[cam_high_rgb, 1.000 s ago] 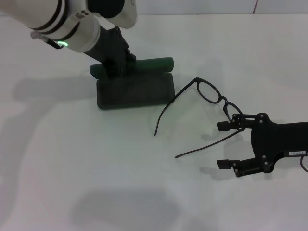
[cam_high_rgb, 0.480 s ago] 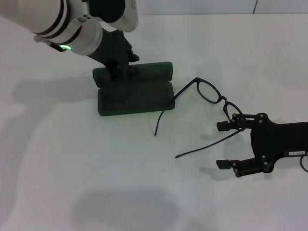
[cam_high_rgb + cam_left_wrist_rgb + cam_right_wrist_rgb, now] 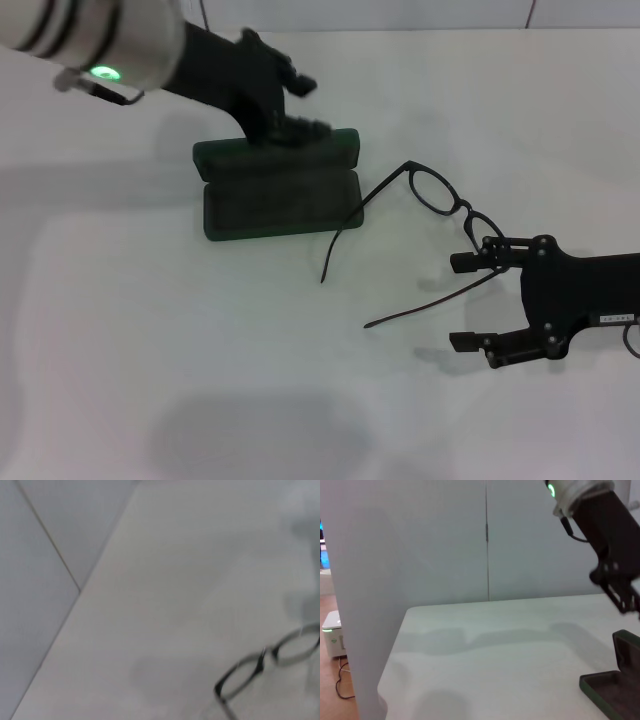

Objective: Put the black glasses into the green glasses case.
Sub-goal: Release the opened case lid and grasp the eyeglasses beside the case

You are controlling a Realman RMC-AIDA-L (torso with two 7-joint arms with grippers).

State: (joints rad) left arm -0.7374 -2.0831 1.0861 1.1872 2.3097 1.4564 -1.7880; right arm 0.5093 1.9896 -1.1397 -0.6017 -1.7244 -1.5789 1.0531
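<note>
From the head camera you see the dark green rectangular hinged glasses case (image 3: 280, 190) lying open on the white table (image 3: 150, 350), its lid standing up along the far edge and its dark lined tray facing you. The left gripper (image 3: 300, 108) hangs just over the right part of that lid; its black fingers blend with the lid's rim, so you cannot tell whether they are spread or closed, or whether they touch it. The thin black-framed oval-lensed glasses (image 3: 440, 195) lie on the table just right of the case, one temple arm reaching to the case's near right corner, the other running toward you. The right gripper (image 3: 468, 302) sits low at the right, claw wide, holding nothing; its upper finger lies at the right lens end, and contact is hard to judge, while the arm is cut off by the edge.

The left wrist camera is blurred: you get only the front of the glasses (image 3: 265, 667), cut off at the corner.

The right wrist camera shows the case (image 3: 615, 690) partly cropped, probably with the left gripper (image 3: 622, 597) above it
</note>
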